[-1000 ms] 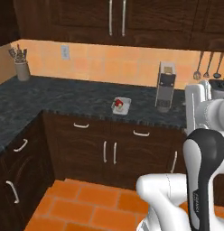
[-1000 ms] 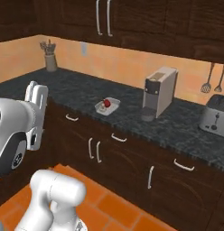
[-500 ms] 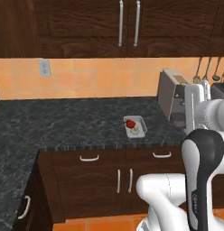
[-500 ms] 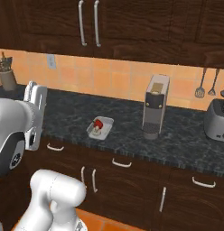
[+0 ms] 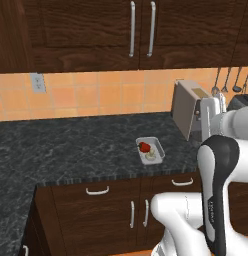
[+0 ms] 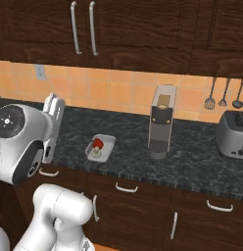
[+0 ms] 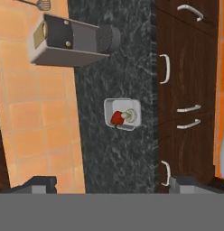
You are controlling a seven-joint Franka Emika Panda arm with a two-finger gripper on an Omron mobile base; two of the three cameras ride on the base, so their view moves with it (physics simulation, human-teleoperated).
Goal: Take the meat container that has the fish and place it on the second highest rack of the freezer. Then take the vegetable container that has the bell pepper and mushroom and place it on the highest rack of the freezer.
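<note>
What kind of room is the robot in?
It looks like a kitchen. There is a dark speckled counter with wooden cabinets above it, a coffee machine, a toaster, and a small tray with a red pepper and a mushroom.

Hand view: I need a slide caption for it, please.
Open gripper high above a white tray holding bell pepper and mushroom.

Kitchen: dark wood cabinets [image 5: 141, 30], granite counter [image 5: 71, 150], coffee machine [image 6: 161, 122], toaster [image 6: 233, 133].
</note>
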